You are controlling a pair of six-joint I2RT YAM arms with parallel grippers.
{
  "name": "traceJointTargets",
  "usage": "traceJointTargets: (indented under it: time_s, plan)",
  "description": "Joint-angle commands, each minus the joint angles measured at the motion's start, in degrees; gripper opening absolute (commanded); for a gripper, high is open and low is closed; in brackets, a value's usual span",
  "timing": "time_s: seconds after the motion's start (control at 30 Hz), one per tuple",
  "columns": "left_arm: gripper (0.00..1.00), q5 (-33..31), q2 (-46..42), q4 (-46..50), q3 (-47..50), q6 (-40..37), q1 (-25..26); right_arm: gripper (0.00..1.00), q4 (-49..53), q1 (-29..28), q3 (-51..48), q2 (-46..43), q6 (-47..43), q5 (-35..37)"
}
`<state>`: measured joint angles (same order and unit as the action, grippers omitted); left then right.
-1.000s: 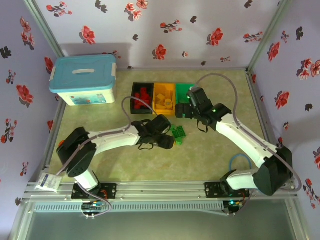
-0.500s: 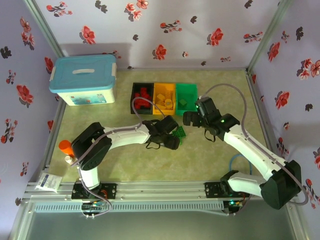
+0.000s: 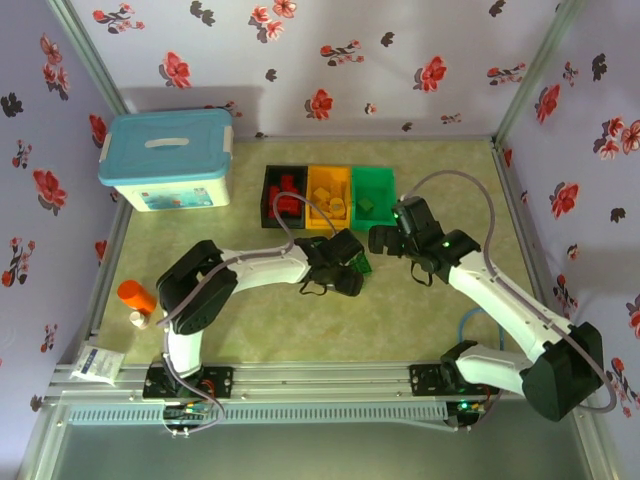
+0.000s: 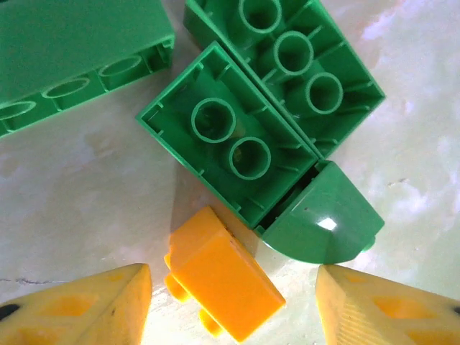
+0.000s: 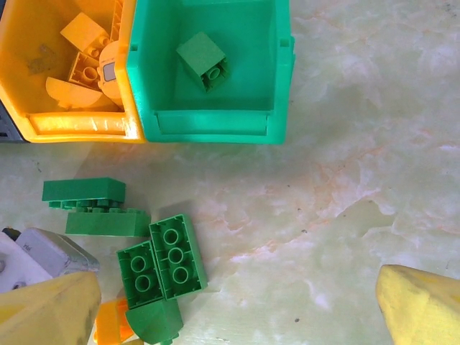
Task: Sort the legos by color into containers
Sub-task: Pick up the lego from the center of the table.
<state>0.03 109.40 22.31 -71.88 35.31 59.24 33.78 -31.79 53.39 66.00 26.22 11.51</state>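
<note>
An orange-yellow lego (image 4: 223, 284) lies on the table between the yellow fingers (image 4: 93, 305) of my left gripper (image 4: 230, 305). The jaws stand open with a gap on each side of it. Just beyond it lie several green legos: two upside down (image 4: 230, 162), one curved (image 4: 327, 223). My right gripper (image 5: 237, 309) hangs wide open over bare table, right of those green legos (image 5: 172, 255). The containers stand in a row: black (image 3: 285, 195) with red legos, orange-yellow (image 5: 79, 126) with yellow legos, green (image 5: 215, 126) with one green lego (image 5: 203, 59).
A white storage box with a light-blue lid (image 3: 168, 158) stands at the back left. An orange cylinder (image 3: 135, 295) and a small packet (image 3: 98, 366) lie near the left edge. Metal frame rails bound the table.
My right gripper pulled back from over the green container to the table in front of it. My left gripper shifted right onto the lego cluster and its jaws narrowed around the orange-yellow lego.
</note>
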Motion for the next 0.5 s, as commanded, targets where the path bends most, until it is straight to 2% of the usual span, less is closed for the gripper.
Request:
traceJointTargets:
  time_s: [0.0, 0.2, 0.47]
  plan:
    - [0.56, -2.01, 1.82, 2.63, -2.20, -0.26, 0.19, 0.99, -0.73, 0.67, -0.98, -1.56, 1.12, -0.39]
    - [0.39, -3.34, 1.82, 4.21, -2.34, -0.81, 0.07, 0.98, -0.82, 1.07, -1.54, -2.08, 1.20, -0.74]
    - [0.26, -4.81, 0.48, 6.07, -2.49, -1.33, 0.05, 0.98, -0.76, 1.20, -1.13, -2.25, 1.38, -1.24]
